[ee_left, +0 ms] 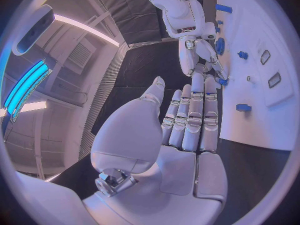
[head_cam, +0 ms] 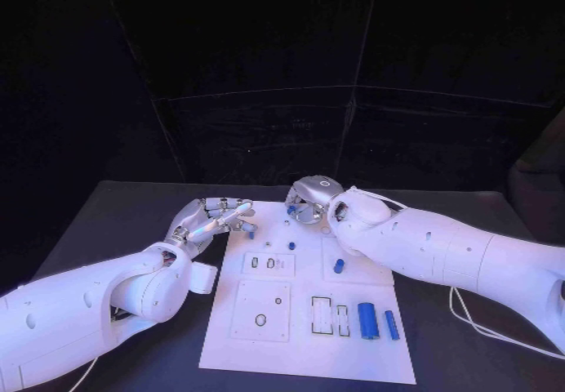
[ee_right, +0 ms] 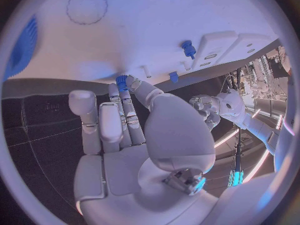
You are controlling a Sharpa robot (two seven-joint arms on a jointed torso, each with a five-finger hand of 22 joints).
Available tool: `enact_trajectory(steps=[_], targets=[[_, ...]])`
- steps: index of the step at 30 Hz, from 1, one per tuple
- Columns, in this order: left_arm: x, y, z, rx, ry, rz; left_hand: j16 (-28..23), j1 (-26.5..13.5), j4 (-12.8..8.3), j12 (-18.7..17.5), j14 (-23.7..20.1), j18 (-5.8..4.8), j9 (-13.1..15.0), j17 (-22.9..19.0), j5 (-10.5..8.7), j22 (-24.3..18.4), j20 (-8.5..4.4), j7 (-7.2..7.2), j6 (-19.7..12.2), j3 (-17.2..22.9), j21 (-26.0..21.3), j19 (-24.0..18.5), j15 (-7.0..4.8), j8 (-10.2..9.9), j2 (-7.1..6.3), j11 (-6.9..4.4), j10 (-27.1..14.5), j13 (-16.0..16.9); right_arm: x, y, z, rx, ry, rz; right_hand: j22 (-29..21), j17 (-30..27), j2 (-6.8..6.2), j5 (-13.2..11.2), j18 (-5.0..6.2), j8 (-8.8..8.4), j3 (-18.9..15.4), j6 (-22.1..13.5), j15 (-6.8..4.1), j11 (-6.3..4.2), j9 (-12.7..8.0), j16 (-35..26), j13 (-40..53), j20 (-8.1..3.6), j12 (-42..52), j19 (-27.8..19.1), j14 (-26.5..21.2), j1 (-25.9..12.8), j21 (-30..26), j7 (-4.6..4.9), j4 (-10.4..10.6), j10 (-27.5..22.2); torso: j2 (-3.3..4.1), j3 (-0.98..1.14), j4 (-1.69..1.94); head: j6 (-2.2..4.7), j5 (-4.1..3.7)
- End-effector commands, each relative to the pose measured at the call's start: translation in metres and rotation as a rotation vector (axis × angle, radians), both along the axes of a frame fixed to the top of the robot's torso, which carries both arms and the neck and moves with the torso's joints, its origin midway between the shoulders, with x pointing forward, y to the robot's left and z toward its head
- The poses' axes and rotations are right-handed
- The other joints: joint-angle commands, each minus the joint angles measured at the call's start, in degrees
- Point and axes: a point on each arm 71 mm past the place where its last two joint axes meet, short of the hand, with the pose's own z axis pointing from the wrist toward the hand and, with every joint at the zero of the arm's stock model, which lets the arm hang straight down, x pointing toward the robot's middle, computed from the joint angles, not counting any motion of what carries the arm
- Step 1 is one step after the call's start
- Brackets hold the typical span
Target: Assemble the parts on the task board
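The white board (head_cam: 309,327) lies in the middle of the black table (head_cam: 106,220), its long sides running from the near edge toward the far edge. Both hands work at the board's far end.

The left hand (head_cam: 212,219) hovers over the far left corner of the board, its fingers (ee_left: 195,110) straight and close together, reaching toward the board's edge. A small blue part (head_cam: 250,233) sits at the board's far left corner just beside those fingertips; whether the hand touches it cannot be told, and nothing is seen held in it.

The right hand (head_cam: 316,200) is over the far edge of the board, fingers (ee_right: 128,112) curled downward. In the right wrist view a small blue piece (ee_right: 121,82) sits at the fingertips, apparently pinched between the thumb and a finger right at the board's far edge.

Elsewhere on the board, a small blue peg (head_cam: 292,244) stands near the middle of the far half, and a short blue cylinder (head_cam: 339,265) lies just beside the right arm. Toward the near right corner, a thick blue cylinder (head_cam: 367,320) and a thinner blue bar (head_cam: 392,325) lie side by side, next to two outlined slots (head_cam: 322,316). A raised square plate (head_cam: 263,311) with a small ring mark takes up the near left part.
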Motion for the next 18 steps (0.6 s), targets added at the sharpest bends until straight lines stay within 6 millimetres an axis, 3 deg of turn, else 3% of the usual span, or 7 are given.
enact_trajectory(steps=[1, 4, 8, 15, 18], targets=[[0.0, -0.001, 0.001, -0.008, -0.002, -0.013, -0.39, -0.06, -0.38, -0.34, 0.13, 0.76, -0.07, 0.09, 0.04, -0.1, 0.11, 0.32, 0.07, -0.12, -0.25, 0.24, 0.27, -0.27, 0.43, 0.31, 0.13, -0.05, 0.001, -0.001, 0.001, -0.013, 0.003, -0.013, -3.53, -2.4, -1.72, -2.12, -0.16, -0.18, -0.67, -3.43, 1.05, 1.21, -0.13, -1.07, -0.17, 0.6, -0.26, -2.45, 0.51, -0.23, -2.13, 0.96, 0.83, -4.25, 0.06, -0.03, -0.07, 0.08, 0.03], [0.001, -0.001, 0.001, -0.008, 0.0, -0.014, -0.4, -0.06, -0.39, -0.37, 0.13, 0.77, -0.07, 0.12, 0.04, -0.11, 0.12, 0.33, 0.06, -0.12, -0.26, 0.25, 0.27, -0.29, 0.45, 0.32, 0.13, -0.05, 0.001, -0.001, 0.002, 0.002, -0.004, -0.009, -8.62, -6.8, -2.92, -1.71, 0.81, -0.08, -2.95, -7.14, 1.49, 1.67, -0.09, -3.85, -0.12, 1.29, -0.09, -5.68, -1.2, -0.06, -5.45, 0.92, 1.6, -8.95, 0.1, -0.01, -0.06, 0.08, -0.03], [0.001, 0.001, 0.001, -0.006, 0.002, -0.013, -0.41, -0.06, -0.4, -0.38, 0.14, 0.77, -0.07, 0.12, 0.04, -0.11, 0.12, 0.33, 0.06, -0.12, -0.26, 0.25, 0.27, -0.29, 0.45, 0.32, 0.13, -0.05, -0.003, -0.007, 0.005, 0.043, -0.028, -0.003, -9.0, -6.63, -2.96, -1.28, 0.88, 0.08, -5.64, -7.78, 1.5, 1.66, 0.12, -3.58, 0.08, 1.44, 0.98, -5.76, -1.11, 0.75, -5.8, 0.98, 2.75, -9.41, 0.07, 0.07, -0.17, 0.14, 0.05], [0.0, 0.004, 0.001, -0.006, 0.002, -0.012, -0.42, -0.07, -0.41, -0.41, 0.14, 0.77, -0.06, 0.15, 0.03, -0.12, 0.12, 0.34, 0.05, -0.12, -0.27, 0.25, 0.28, -0.31, 0.46, 0.32, 0.12, -0.05, -0.013, -0.04, 0.013, 0.144, -0.004, -0.041, -4.85, -2.6, -2.06, 1.78, 0.18, 1.03, -6.93, -5.17, 0.89, 0.81, 0.55, -0.74, 0.71, 0.96, 4.41, -2.8, 0.48, 1.12, -2.97, 0.64, 4.38, -4.32, 0.1, 0.07, -0.36, 0.3, -0.03], [0.0, 0.004, 0.002, -0.006, 0.002, -0.013, -0.43, -0.05, -0.44, -0.43, 0.15, 0.77, -0.06, 0.16, 0.04, -0.13, 0.12, 0.34, 0.06, -0.1, -0.28, 0.26, 0.27, -0.32, 0.48, 0.32, 0.12, -0.05, -0.016, -0.061, 0.018, 0.196, 0.056, -0.073, -0.44, 2.14, -2.61, 4.25, -0.53, 1.34, -7.83, -3.81, -0.08, -0.62, 0.62, 2.3, 1.93, 0.15, 7.5, -0.14, 1.69, -0.63, 0.01, -0.1, 6.23, 1.56, 0.1, 0.17, -0.6, 0.45, -0.46]])
